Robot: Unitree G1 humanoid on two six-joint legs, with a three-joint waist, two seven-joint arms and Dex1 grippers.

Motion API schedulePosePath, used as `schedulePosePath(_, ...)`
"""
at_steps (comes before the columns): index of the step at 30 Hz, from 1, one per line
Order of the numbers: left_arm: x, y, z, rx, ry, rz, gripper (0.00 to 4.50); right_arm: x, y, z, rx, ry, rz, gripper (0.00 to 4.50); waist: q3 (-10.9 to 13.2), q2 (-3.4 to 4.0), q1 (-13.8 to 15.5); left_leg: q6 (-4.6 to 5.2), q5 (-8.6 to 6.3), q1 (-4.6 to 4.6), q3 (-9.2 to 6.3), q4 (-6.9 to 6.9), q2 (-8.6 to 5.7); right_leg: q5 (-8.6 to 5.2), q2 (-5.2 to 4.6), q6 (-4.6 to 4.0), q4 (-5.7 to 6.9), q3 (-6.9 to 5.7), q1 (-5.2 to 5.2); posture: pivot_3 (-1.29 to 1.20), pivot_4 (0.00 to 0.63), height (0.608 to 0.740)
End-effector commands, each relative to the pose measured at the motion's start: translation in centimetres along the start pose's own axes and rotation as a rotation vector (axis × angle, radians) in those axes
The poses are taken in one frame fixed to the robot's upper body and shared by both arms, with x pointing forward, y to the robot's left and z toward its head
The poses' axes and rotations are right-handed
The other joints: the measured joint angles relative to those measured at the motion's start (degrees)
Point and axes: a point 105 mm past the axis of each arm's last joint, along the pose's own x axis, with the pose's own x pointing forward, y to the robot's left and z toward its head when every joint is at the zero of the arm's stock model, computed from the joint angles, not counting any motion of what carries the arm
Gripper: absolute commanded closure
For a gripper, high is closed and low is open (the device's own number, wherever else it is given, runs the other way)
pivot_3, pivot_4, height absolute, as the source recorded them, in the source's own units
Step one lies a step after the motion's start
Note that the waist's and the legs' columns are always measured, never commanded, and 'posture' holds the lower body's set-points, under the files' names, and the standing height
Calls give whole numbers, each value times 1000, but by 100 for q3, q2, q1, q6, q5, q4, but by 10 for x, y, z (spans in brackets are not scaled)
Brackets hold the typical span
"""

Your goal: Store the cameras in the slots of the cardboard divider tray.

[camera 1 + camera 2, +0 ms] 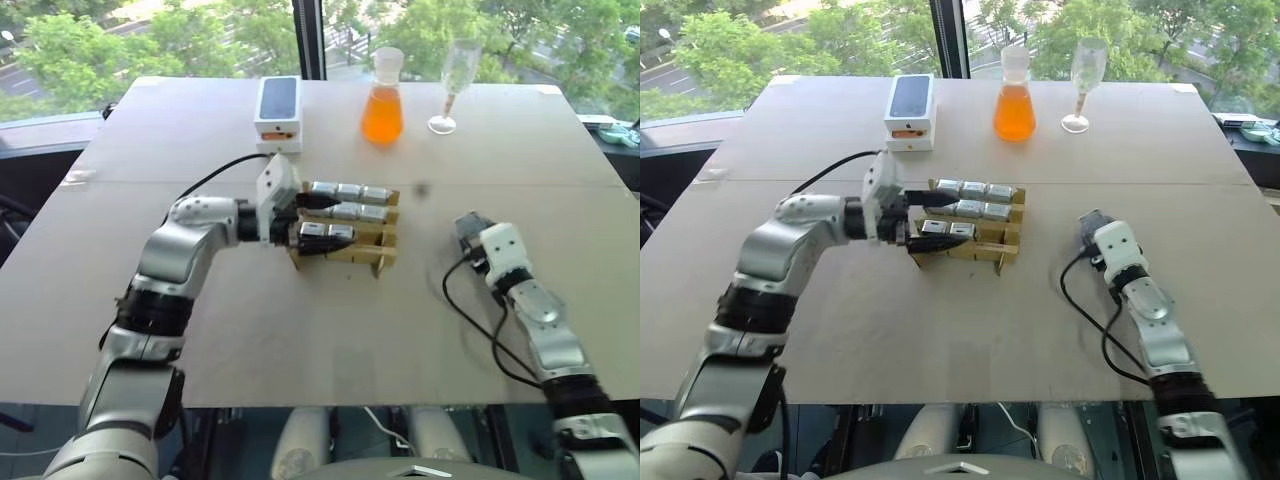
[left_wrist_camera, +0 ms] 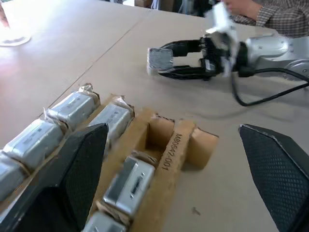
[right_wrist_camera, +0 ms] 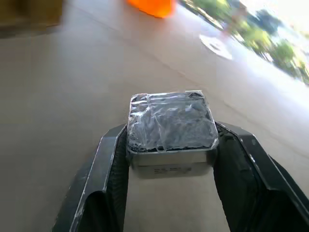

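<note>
Table [image 1: 300, 330]: at the far edge, a white phone box [image 1: 277, 112], a flask of orange liquid [image 1: 382, 100] and an empty stemmed glass [image 1: 452, 85], all well apart from the work area.

Cardboard tray [image 1: 372, 262]: mid-table, eight cameras [image 1: 348, 192] in its slots, three in each of the two far rows and two in the near row.

Left end effector [image 1: 308, 215]: fingers spread wide at the tray's left end, gripping nothing.

Right end effector [image 3: 171, 159]: clamped on one wrapped camera [image 3: 170, 126], right of the tray.

camera [image 3: 171, 133]: glossy film-wrapped metal | tray [image 2: 169, 152]: matt cardboard | table [image 1: 300, 330]: matt
</note>
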Motion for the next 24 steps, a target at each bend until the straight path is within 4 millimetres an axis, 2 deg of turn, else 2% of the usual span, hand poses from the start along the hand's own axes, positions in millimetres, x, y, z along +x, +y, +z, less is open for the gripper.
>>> schedulePosePath(1,14,6,19,-1,-24,-105,0,1,6,41,-366,-161,164,2591,0,0,-40,0,0,0,2,0,2,0,3,0,1,2,-1,0,150,740)
schedulePosePath(3,20,6,18,12,9,-164,0,2,9,52,-537,-218,231,2591,0,0,-80,-1,0,2,5,-2,-1,0,8,0,1,9,-5,0,150,740)
schedulePosePath(7,32,2,16,50,64,-271,0,12,9,82,-761,-349,249,2591,2,-1,-131,-3,2,0,-10,-5,-14,0,17,-1,4,18,-15,0,150,740)
schedulePosePath(10,39,-2,18,51,66,-333,0,18,13,103,-845,-436,240,2591,3,-3,-109,-3,2,-7,-15,-4,-9,0,10,-1,3,15,-18,0,150,740)
schedulePosePath(13,42,-4,21,59,60,-362,0,22,26,129,-924,-563,222,2591,3,-4,-99,-3,1,-10,-14,-4,-10,0,4,0,-1,17,-18,0,150,740)
schedulePosePath(22,36,-6,19,60,56,-388,0,21,46,128,-943,-622,242,2591,3,-4,-1,-2,1,-15,-18,-2,-15,0,-2,0,1,19,-21,0,150,740)
schedulePosePath(23,35,-5,20,54,51,-388,523,21,47,128,-941,-622,244,2591,3,-4,-4,-2,2,-15,-18,-2,-16,0,-2,0,2,19,-21,0,150,740)
schedulePosePath(24,33,-5,18,57,60,-392,729,21,47,127,-935,-623,246,2591,3,-4,-8,-2,1,-15,-18,-2,-16,0,-2,0,2,19,-21,0,150,740)
